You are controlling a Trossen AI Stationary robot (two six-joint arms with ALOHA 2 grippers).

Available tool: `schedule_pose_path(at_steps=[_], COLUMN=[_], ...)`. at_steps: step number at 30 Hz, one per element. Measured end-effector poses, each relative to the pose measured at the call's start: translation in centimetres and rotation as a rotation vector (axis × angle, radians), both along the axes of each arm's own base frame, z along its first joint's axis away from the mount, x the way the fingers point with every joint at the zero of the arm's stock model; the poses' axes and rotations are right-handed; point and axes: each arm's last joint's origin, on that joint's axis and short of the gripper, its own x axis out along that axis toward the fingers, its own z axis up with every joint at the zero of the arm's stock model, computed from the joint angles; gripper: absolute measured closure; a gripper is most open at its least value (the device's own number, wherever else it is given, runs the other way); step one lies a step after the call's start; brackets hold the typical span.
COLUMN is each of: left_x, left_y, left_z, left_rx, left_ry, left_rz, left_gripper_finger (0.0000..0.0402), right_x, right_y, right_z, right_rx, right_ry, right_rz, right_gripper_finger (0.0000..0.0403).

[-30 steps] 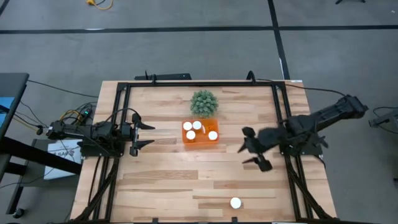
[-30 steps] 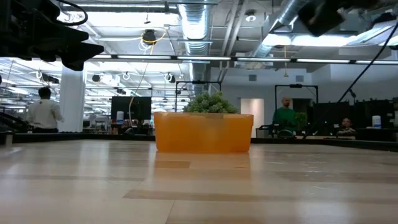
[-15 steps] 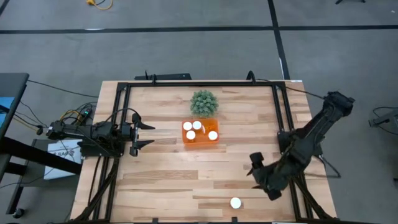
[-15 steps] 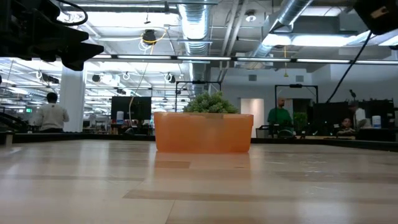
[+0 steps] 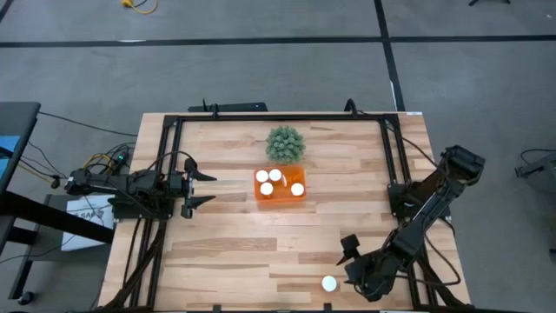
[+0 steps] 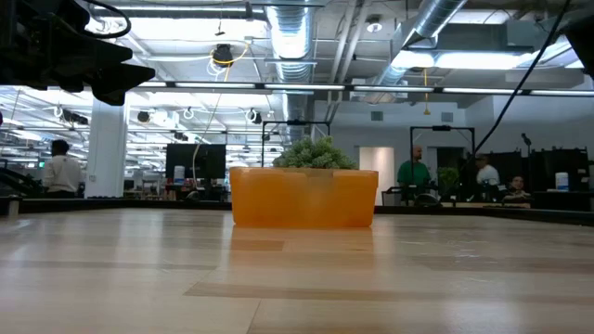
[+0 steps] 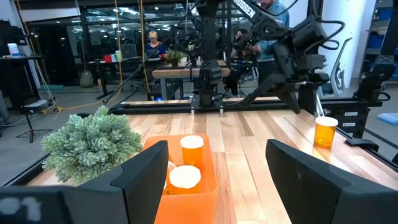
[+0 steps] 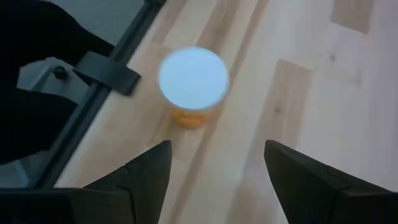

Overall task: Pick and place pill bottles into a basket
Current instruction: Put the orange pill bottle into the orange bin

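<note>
One bottle stands alone at the table's near edge, the right gripper just beside it, fingers spread and empty. Four bottles already sit in the basket mid-table. The left gripper waits, released, at the left edge

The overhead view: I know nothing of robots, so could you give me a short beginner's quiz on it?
1. True or false: the small translucent orange plastic basket touches the round green spiky plant.
2. How many white-capped pill bottles stand inside the basket?
3. Which gripper is over the lone white-capped bottle near the table's front edge? A) left gripper B) right gripper

Key: 1. False: they are apart. 2. Four. 3. B; its fingers are open.
</note>
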Motion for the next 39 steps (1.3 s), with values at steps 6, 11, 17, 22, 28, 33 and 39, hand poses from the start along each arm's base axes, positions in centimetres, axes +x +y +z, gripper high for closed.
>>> schedule_pose_path(at_steps=[6,11,17,22,28,33,39], left_x=[0.0,0.0,0.0,0.0,0.0,0.0,0.0], left_y=[0.0,0.0,0.0,0.0,0.0,0.0,0.0], left_z=[0.0,0.0,0.0,0.0,0.0,0.0,0.0], left_rx=[0.0,0.0,0.0,0.0,0.0,0.0,0.0], left_ry=[0.0,0.0,0.0,0.0,0.0,0.0,0.0], left_rz=[0.0,0.0,0.0,0.0,0.0,0.0,0.0], left_gripper_finger=[0.0141,0.0141,0.0141,0.0141,0.0141,0.0141,0.0141], right_x=[0.8,1.6,2.6,3.2,3.3,3.4,3.9], right_y=[0.9,1.1,0.9,0.9,1.1,1.1,0.6], right_z=[-1.3,-2.2,-2.8,-2.6,-2.4,-2.4,-2.4], right_rx=[0.04,0.053,0.069,0.125,0.168,0.171,0.179], right_ry=[-0.003,-0.007,-0.011,-0.007,-0.005,-0.008,-0.001], right_rz=[0.003,-0.01,-0.034,0.005,0.028,0.025,0.013], right_gripper_finger=[0.0152,0.0152,0.0152,0.0152,0.0152,0.0152,0.0152])
